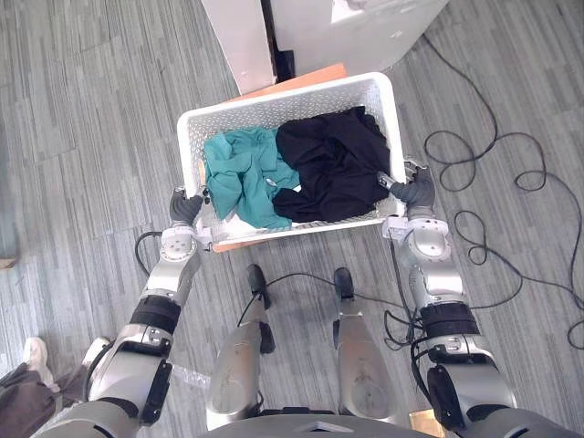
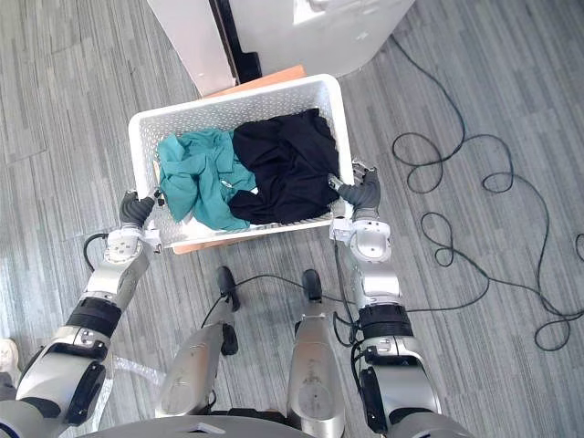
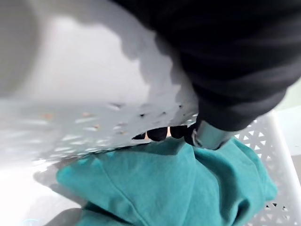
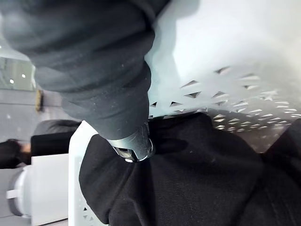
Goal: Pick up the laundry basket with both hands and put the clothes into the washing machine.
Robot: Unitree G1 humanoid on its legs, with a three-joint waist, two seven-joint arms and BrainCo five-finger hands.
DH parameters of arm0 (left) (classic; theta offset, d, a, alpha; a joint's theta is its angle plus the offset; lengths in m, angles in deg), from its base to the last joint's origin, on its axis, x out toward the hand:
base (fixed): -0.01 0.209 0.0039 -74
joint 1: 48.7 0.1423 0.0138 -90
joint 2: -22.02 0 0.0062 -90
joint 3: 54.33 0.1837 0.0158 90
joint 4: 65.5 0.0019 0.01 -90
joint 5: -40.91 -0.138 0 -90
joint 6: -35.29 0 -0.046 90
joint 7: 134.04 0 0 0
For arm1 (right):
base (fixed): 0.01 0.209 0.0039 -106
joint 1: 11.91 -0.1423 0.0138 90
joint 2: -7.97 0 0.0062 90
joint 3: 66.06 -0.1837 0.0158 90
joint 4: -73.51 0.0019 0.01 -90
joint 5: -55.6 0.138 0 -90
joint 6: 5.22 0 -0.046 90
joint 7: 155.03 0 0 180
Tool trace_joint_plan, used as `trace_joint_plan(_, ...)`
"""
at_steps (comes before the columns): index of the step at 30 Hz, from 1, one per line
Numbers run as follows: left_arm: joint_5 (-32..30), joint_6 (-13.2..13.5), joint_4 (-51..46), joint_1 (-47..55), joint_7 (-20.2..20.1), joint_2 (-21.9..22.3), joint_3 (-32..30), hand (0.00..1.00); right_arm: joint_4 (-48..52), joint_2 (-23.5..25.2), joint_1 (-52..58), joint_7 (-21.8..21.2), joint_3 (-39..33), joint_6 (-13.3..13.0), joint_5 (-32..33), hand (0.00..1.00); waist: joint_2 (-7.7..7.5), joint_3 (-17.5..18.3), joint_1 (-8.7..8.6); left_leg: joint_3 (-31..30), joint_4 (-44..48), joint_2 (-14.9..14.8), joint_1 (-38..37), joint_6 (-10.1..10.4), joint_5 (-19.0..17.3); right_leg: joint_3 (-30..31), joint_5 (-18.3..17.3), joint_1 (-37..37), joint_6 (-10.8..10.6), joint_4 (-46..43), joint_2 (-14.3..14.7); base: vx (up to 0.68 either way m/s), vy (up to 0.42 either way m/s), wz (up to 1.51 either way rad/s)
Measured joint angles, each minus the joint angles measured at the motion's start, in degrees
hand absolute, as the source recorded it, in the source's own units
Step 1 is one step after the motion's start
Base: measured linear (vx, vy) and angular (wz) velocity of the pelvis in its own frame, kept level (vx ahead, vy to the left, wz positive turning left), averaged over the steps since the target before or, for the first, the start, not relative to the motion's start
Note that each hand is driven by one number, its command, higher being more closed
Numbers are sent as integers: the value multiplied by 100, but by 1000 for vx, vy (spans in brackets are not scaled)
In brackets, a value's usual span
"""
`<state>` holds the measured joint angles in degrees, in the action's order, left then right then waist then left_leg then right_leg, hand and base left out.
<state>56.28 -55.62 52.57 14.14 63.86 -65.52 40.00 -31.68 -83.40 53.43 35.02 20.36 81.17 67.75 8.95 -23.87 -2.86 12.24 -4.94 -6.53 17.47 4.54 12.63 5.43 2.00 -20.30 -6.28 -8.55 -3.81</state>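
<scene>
A white perforated laundry basket sits between my two hands, just in front of the white washing machine. Inside lie a teal garment on the left and a black garment on the right. My left hand grips the basket's left rim, and my right hand grips the right rim. In the left wrist view my thumb reaches inside over the teal garment. The right wrist view has my thumb resting over the black garment, against the basket wall.
An orange-brown board shows under the basket at its far and near edges. A tall white panel stands left of the machine with a dark gap between them. A person's shoe and trouser leg are at the lower left.
</scene>
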Motion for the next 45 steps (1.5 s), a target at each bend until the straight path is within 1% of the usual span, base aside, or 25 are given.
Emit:
trace_joint_plan(3, -74, 2, -334, 340, -194, -93, -40, 100, 488, 115, 459, -144, -48, -19, 217, 100, -132, 101, -65, 12, 0, -4, -199, -41, -108, 9, 3, 254, -3, 124, 4, 21, -47, -2)
trace_joint_plan(4, -111, 2, -426, 539, -309, -111, -61, 100, 596, 240, 733, -234, -138, -45, 316, 100, -239, 294, -71, 29, -1, -6, -215, -28, -142, 24, 10, 290, -8, 183, 6, 35, -35, -3)
trace_joint_plan(8, -340, 1, -679, 1131, -545, -95, -24, 100, 970, 516, 1566, -449, -272, -44, 377, 100, -495, 683, -114, 33, -1, -8, -434, -47, -212, 16, 15, 628, -5, 403, 5, 80, -42, 0)
trace_joint_plan(13, -495, 2, -733, 1693, -714, 35, 15, 100, 1033, 682, 2137, -649, -367, -62, 406, 100, -650, 1081, -142, 53, 0, -30, -690, -2, -284, 45, 11, 923, 11, 545, 28, 77, -29, -4)
trace_joint_plan(18, -493, 2, -710, 2369, -813, 254, -10, 100, 1030, 886, 2764, -877, -391, -53, 447, 100, -759, 1416, -82, 22, 222, -283, -919, 42, -481, 23, -160, 1238, 189, 473, 296, 42, -66, -1)
trace_joint_plan(20, -490, 3, -699, 2586, -817, 355, -35, 100, 1031, 923, 2927, -909, -390, -39, 448, 100, -805, 1439, -16, -101, 1141, -477, -644, -63, -856, -33, -351, 1343, 315, 253, 442, 17, -121, 19)
trace_joint_plan(21, -488, 3, -687, 2750, -817, 467, -85, 100, 1031, 920, 2994, -964, -414, -9, 448, 100, -795, 1433, -40, -213, 1857, -580, -415, -334, -1092, -175, -441, 1464, 418, 114, 523, -23, -127, 43)
trace_joint_plan(23, -487, 5, -700, 2946, -818, 598, -98, 100, 1032, 886, 3098, -1032, -467, -5, 455, 100, -778, 1430, -38, -257, 2580, -719, -178, -411, -1076, -414, -639, 1554, 510, -230, 624, -63, -143, 61)
trace_joint_plan(24, -463, 7, -701, 3038, -822, 643, -105, 100, 1031, 872, 3070, -1079, -468, -5, 456, 100, -791, 1438, -33, -300, 2496, -733, -151, -325, -896, -525, -777, 1500, 670, -393, 648, -114, -120, 56)
trace_joint_plan(25, -428, 13, -704, 3069, -848, 632, -164, 100, 1040, 884, 3034, -1106, -470, -1, 462, 100, -828, 1458, -26, -297, 2681, -693, -174, -370, -1026, -612, -757, 1430, 738, -407, 552, -205, -69, 24)
trace_joint_plan(26, -426, 9, -693, 3113, -855, 753, -249, 100, 1009, 867, 2961, -1124, -470, 23, 502, 100, -752, 1433, 81, -321, 4248, -757, -19, -411, -1777, -646, -642, 1428, 704, -500, 578, -153, -12, -5)
trace_joint_plan(28, -426, 10, -698, 3235, -870, 800, -266, 100, 1014, 846, 3034, -1126, -454, 45, 556, 100, -616, 1507, 136, -440, 5442, -619, -312, -273, -2159, -588, -548, 1543, 711, -513, 645, -76, 35, -17)
trace_joint_plan(30, -426, 12, -708, 3203, -879, 780, -273, 100, 1027, 880, 3054, -1123, -463, 44, 573, 100, -535, 1574, 26, -728, 5086, -408, -774, -73, -2570, -620, -462, 1483, 669, -528, 663, -143, 101, 3)
trace_joint_plan(32, -425, 11, -713, 3235, -879, 762, -340, 100, 1025, 1019, 3049, -1119, -442, 73, 575, 100, -622, 1668, -13, -809, 4182, -194, -1062, 121, -2769, -387, -285, 1419, 650, -236, 668, -185, 94, -13)
trace_joint_plan(33, -422, 13, -732, 3256, -880, 694, -362, 100, 1027, 1051, 3049, -1122, -414, 74, 575, 100, -646, 1699, -68, -949, 3635, -91, -1255, 120, -2890, -288, -143, 1411, 614, -5, 657, -208, 111, -13)
trace_joint_plan(34, -420, 13, -812, 3249, -878, 691, -381, 100, 1035, 1043, 3036, -1120, -415, 74, 575, 100, -591, 1728, -123, -1079, 3331, -72, -1357, 57, -3160, -277, 25, 1260, 570, 135, 698, -328, 162, -35)
trace_joint_plan(35, -420, 11, -870, 3234, -878, 673, -394, 100, 1008, 1100, 3022, -1113, -445, 82, 589, 100, -609, 1722, -73, -1024, 3195, -79, -1304, -70, -3329, -134, 167, 1099, 503, 150, 755, -291, 135, -52)
trace_joint_plan(36, -420, 9, -870, 3266, -874, 660, -417, 100, 1022, 1157, 3053, -1109, -435, 110, 588, 100, -681, 1742, -60, -910, 3112, -47, -1277, -55, -3295, -7, 195, 1060, 463, 202, 728, -327, 118, -59)
trace_joint_plan(38, -424, 6, -871, 3289, -875, 559, -359, 100, 1061, 1263, 3213, -1089, -445, 116, 590, 100, -927, 1856, -251, -755, 2667, 215, -1239, -206, -2986, 402, 287, 1003, 350, 575, 565, -178, 62, -27)
trace_joint_plan(39, -425, 6, -871, 3273, -875, 559, -330, 100, 1122, 1265, 3261, -1076, -460, 116, 589, 100, -961, 1848, -302, -730, 2575, 282, -1241, -242, -2895, 500, 287, 991, 349, 636, 529, -123, 82, -12)
trace_joint_plan(40, -435, 7, -878, 3262, -880, 567, -299, 100, 1277, 1296, 3386, -1068, -506, 112, 589, 100, -1038, 1842, -395, -631, 2459, 402, -1230, -295, -2762, 716, 339, 933, 220, 718, 479, -117, 86, -21)
trace_joint_plan(42, -462, 7, -927, 3261, -903, 583, -292, 100, 1470, 1438, 3572, -1069, -591, 110, 588, 100, -1177, 1830, -398, -334, 2350, 509, -1259, -325, -2651, 1025, 402, 798, 58, 803, 420, -93, 98, -66)
trace_joint_plan(43, -551, 7, -933, 3258, -939, 574, -304, 100, 1471, 1511, 3654, -1062, -612, 102, 588, 100, -1208, 1815, -402, -135, 2315, 499, -1266, -370, -2586, 1122, 231, 751, -125, 894, 429, -75, 69, -87)
trace_joint_plan(44, -570, 5, -931, 3257, -944, 573, -306, 100, 1462, 1530, 3689, -1049, -612, 103, 587, 100, -1196, 1805, -409, -15, 2243, 441, -1263, -466, -2513, 1102, 62, 726, -215, 903, 446, -122, 33, -95)
trace_joint_plan(45, -624, 3, -932, 3255, -951, 586, -320, 100, 1439, 1614, 3740, -1016, -609, 105, 586, 100, -1167, 1784, -410, 310, 2126, 291, -1325, -538, -2402, 818, -80, 554, -246, 726, 498, -96, -6, -121)
